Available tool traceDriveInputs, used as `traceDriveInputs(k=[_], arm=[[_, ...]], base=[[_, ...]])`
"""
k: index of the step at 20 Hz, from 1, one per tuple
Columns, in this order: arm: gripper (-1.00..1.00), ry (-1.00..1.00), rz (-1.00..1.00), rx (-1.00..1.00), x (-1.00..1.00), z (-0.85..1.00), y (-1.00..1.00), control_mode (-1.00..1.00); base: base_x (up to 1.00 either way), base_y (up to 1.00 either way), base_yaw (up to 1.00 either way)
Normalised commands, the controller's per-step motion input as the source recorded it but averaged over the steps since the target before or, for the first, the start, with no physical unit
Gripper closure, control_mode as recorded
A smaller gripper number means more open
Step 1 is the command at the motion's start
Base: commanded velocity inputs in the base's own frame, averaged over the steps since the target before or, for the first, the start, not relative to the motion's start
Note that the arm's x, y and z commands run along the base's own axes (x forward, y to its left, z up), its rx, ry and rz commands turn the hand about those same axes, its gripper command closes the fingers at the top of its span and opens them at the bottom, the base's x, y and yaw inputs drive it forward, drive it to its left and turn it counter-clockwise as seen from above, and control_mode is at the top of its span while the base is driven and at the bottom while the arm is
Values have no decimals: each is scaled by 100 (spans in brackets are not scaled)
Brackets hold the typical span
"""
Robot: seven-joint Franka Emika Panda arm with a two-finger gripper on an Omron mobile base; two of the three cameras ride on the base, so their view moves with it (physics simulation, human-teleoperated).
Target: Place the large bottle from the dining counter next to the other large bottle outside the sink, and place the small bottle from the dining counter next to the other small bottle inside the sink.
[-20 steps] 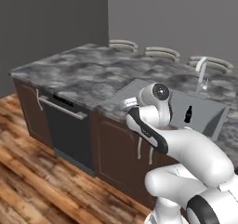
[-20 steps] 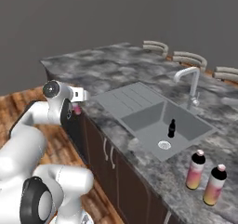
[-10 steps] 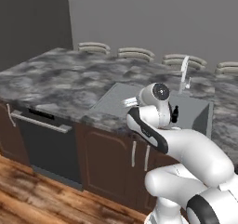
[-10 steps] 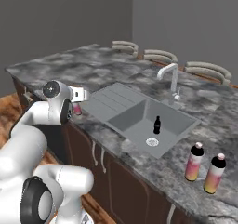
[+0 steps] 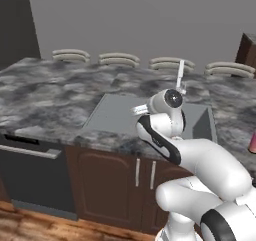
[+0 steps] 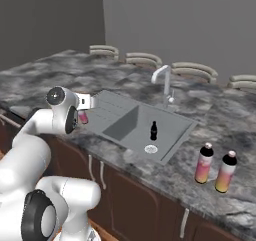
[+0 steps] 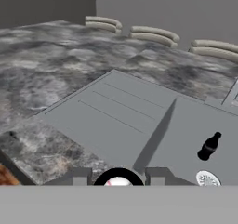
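My gripper [image 6: 82, 112] is shut on the small bottle [image 6: 83, 118], a tiny pink one, at the counter's front edge just left of the sink [image 6: 131, 128]. Looking along the hand, the bottle's dark round cap [image 7: 118, 181] sits between the two fingertips [image 7: 78, 175], over the grey drainboard [image 7: 111, 111]. The other small bottle [image 6: 154, 131], all black, stands upright in the basin beside the drain [image 6: 151, 148]; it shows too as the black bottle [image 7: 208, 146]. Two large pink-to-yellow bottles [image 6: 204, 163] [image 6: 226, 172] stand side by side on the counter right of the sink.
A tall arched silver faucet [image 6: 163, 81] rises behind the basin. Several round stool tops [image 6: 144, 58] line the far edge of the marbled counter [image 5: 45, 95]. A dark dishwasher front [image 5: 35, 177] and brown cabinet doors [image 5: 112, 185] sit below the near edge.
The whole picture has shifted: the base has turned right to face the counter, bringing the sink and large bottles closer to centre. The gripper stays shut on the small pink bottle.
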Motion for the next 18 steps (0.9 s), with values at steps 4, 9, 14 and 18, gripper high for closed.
traceDriveInputs(k=[4, 9, 14, 18], arm=[[100, 0, 0, 0, 0, 0, 0, 100], [100, 0, 0, 0, 0, 0, 0, 100], [100, 0, 0, 0, 0, 0, 0, 100], [100, 0, 0, 0, 0, 0, 0, 100]], base=[[0, 25, -31], [0, 16, -28], [0, 20, -28], [0, 25, -29]])
